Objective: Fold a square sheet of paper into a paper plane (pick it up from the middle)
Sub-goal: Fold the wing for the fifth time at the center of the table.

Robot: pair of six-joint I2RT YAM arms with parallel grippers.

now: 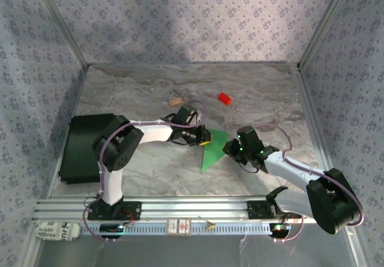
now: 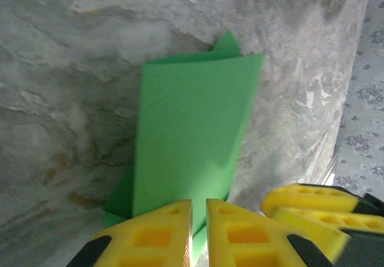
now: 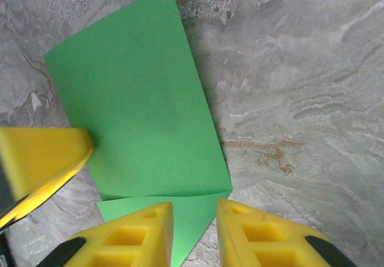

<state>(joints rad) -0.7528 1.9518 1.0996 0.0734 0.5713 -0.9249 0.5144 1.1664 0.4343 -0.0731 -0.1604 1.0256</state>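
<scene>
Green paper [image 1: 211, 150], half folded at the middle of the table [image 1: 150, 93], is pinched by the nearly shut left gripper [image 2: 199, 213] while the right gripper [image 3: 195, 210] is held slightly open around the paper's edge, so the fold could be pulled crooked by that one-sided hold.

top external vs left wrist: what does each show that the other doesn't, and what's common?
Top external adds the red block, the cork piece and a black box. Left wrist adds fold detail: on the green paper, a flap over a lower layer, a corner poking out behind. Both: the green paper, left fingers, right fingers, marble table.
</scene>
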